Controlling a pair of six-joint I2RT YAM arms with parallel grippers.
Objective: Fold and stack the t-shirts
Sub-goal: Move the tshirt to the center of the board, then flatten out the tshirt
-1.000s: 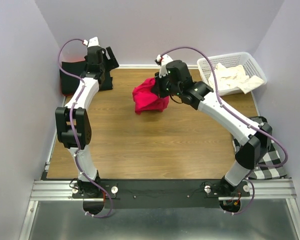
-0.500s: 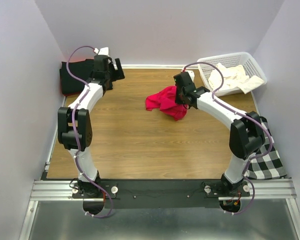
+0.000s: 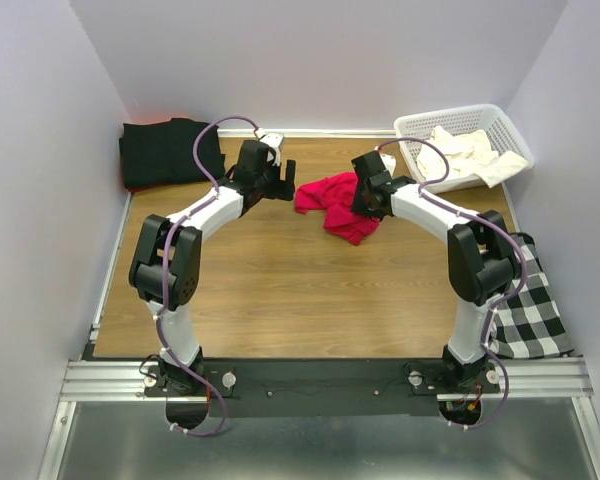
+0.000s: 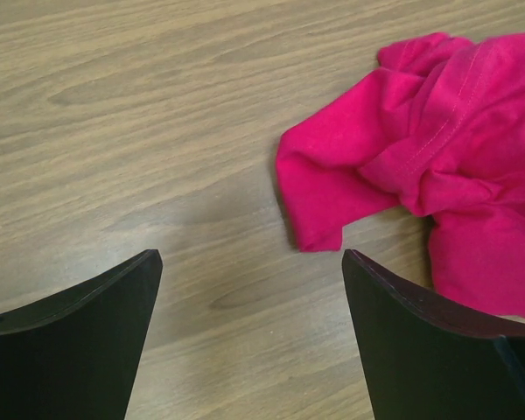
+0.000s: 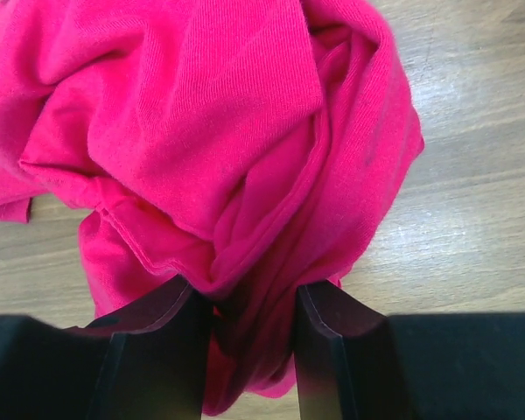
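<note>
The left hand (image 4: 249,262), jaws wide, has swung from the black t-shirt (image 3: 168,152) to the red t-shirt (image 3: 332,200), which now lies crumpled on the counter (image 3: 280,290). The right hand (image 5: 245,293) straddles a fold, seemingly loosening. Spreading likely comes next.

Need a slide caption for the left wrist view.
Left gripper open above the table, crumpled red shirt just ahead to its right, untouched.

Bare wood table (image 4: 157,131) ahead of left fingers (image 4: 70,350), crumpled red t-shirt (image 4: 437,175) rightward.
</note>
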